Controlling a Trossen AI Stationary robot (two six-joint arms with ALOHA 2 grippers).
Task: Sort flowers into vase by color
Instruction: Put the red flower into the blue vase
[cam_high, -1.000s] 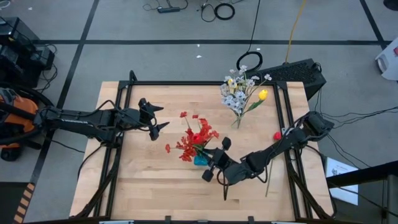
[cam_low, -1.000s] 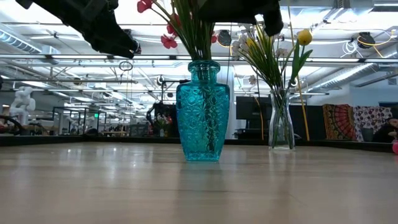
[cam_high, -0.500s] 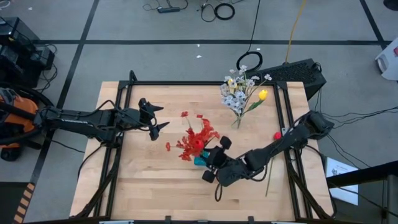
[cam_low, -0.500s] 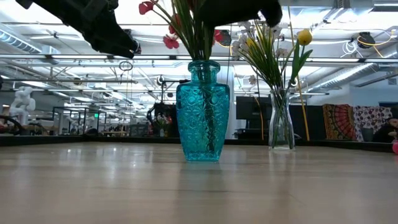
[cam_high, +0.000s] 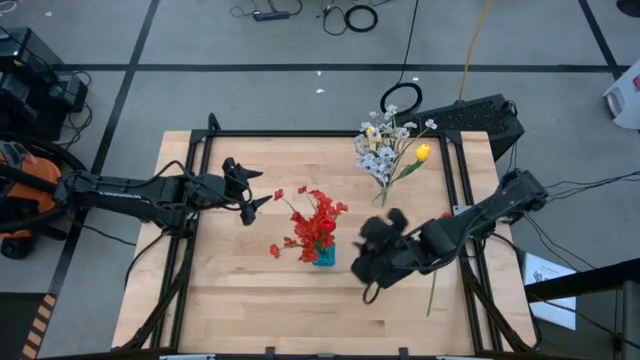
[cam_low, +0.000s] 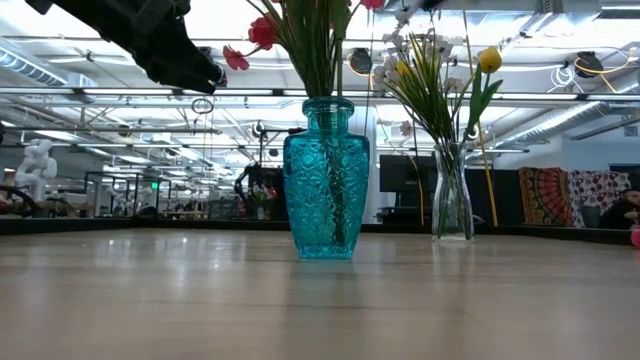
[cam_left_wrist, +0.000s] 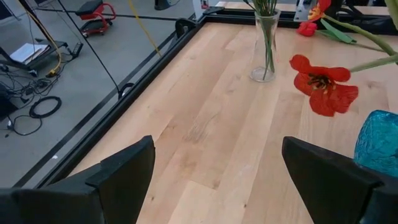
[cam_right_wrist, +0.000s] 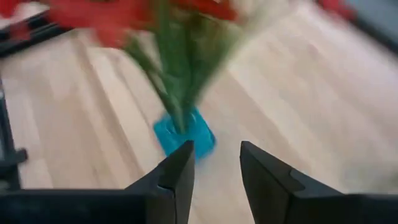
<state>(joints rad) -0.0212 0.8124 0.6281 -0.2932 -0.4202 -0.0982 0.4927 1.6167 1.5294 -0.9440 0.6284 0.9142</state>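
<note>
1. now the right pincer (cam_high: 372, 262) sits just beside the turquoise patterned glass vase (cam_high: 324, 256), on that vase's right in the high view, where a second ago it hung lower and nearer the tabletop's front edge; its fingers stand apart with nothing between them, and the right wrist view shows the gap empty.
2. the red flowers (cam_high: 313, 222) stand bunched in the turquoise vase, stems down its neck; earlier their heads spread wider under the right arm, and in the low view a dark arm crossed the top above this vase, which no longer shows there.
3. the left pincer (cam_high: 255, 188) hangs over the pale wooden tabletop (cam_high: 240, 290) to the left of the red bunch, fingers wide apart and empty, unchanged.
4. counted: two vases, the turquoise one and a clear glass vase (cam_low: 452, 208) near the far right corner.
5. the clear vase holds whitish blossom sprigs (cam_high: 378, 145) and one yellow tulip bud (cam_high: 423, 152).
6. one red tulip bud (cam_high: 446, 217) lies on the tabletop by the right rail, its stem partly hidden under the right arm.
</note>
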